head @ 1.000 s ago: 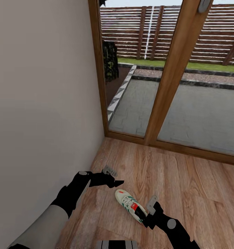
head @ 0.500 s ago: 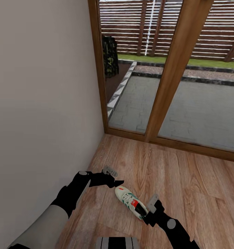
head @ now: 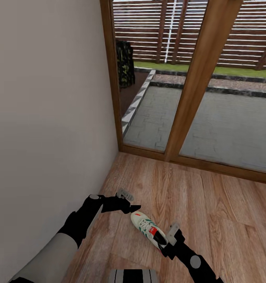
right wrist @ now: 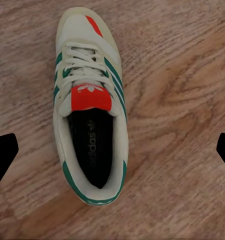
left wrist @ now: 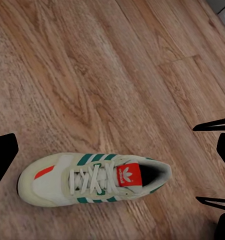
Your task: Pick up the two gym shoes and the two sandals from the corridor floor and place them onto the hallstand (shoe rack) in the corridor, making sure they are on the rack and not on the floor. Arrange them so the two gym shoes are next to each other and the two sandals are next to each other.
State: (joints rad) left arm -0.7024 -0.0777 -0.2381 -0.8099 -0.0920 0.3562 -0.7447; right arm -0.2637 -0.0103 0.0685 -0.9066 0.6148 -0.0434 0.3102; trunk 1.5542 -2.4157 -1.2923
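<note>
In the head view, the right gripper (head: 169, 240) has edged slightly lower and closer to the heel of the gym shoe (head: 148, 231) than half a second ago, while shoe, left gripper (head: 130, 201) and camera are unchanged. The single white trainer lies flat on the corridor floor (head: 211, 212), light brown wood-grain planks, near a plain pale wall (head: 46, 118) and a wood-framed glass door (head: 196, 90). Its long axis runs diagonally, toe towards the left gripper and the wall, heel opening towards the right gripper. The left gripper hovers just beside the toe. In the left wrist view, the gym shoe (left wrist: 95, 180) shows green side stripes, white laces and a red tongue patch; the dark finger tips at the frame edges stand wide apart, holding nothing. In the right wrist view, the gym shoe (right wrist: 90, 107) shows its dark insole, and the two finger tips sit spread at either edge, apart from the shoe.
</note>
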